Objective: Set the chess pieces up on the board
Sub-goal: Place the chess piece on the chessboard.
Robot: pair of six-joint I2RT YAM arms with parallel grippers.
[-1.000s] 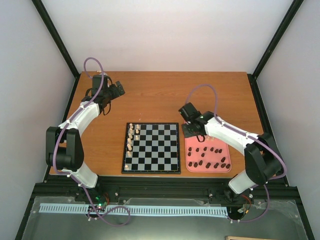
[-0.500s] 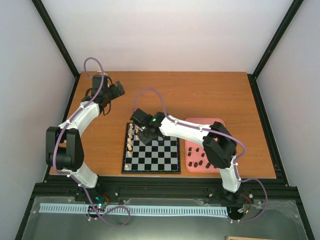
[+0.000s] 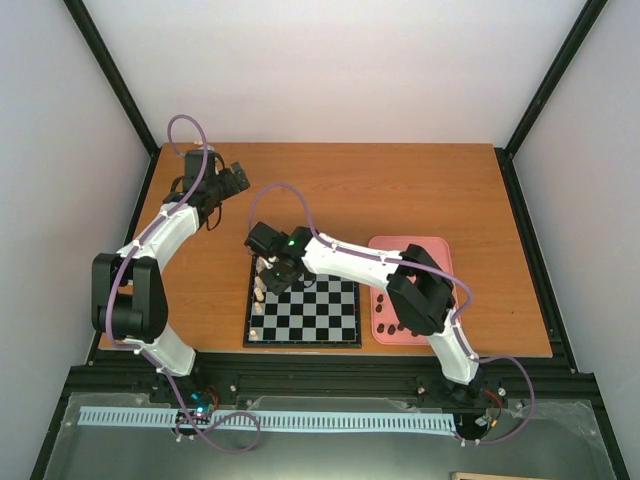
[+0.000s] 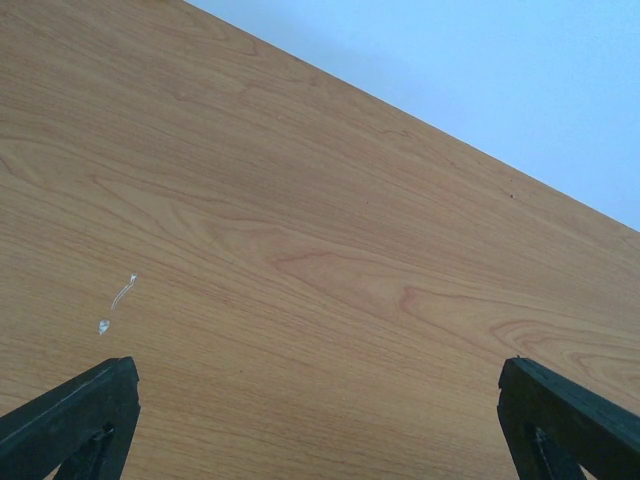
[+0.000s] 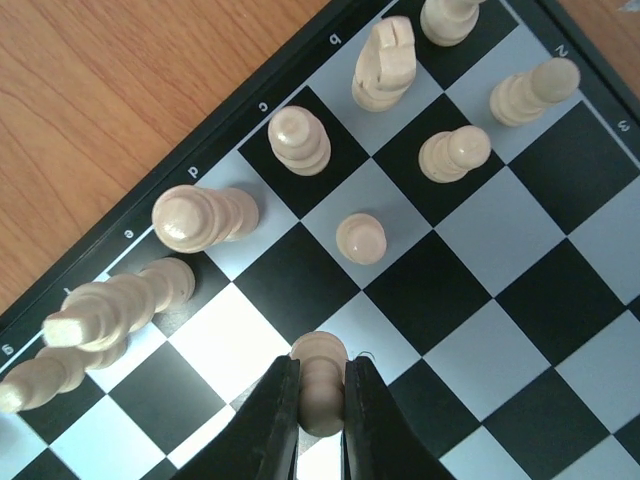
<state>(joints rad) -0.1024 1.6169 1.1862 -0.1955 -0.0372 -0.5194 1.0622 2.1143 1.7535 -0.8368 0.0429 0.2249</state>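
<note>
Only the right wrist view shows us the grip: the right gripper (image 5: 321,364) has its two fingers pinched nearly together on a cream pawn (image 5: 320,388), which is held in the air above the board (image 3: 320,310). In the overhead view that hand hides the pawn. The same close view shows more cream pieces (image 5: 361,238) standing beyond it, toward 12 o'clock, a cream knight (image 5: 384,62) among them, with the letters b to e printed along the border. From above, these pieces keep to the board's 9 to 11 o'clock side. The left wrist view gives us only bare wooden table (image 4: 300,200), and the left gripper (image 4: 315,390) has its fingers spread fully apart and holding nothing; overhead it sits at 11 o'clock from the board. The pink tray (image 3: 445,262), at 3 o'clock just beside the board, holds dark brown pieces (image 3: 388,325), partly hidden under the right arm. A second ago the right gripper stood at the tray's far edge; it has since swung across to the board's 10 o'clock corner, while the left arm has stayed put.
</note>
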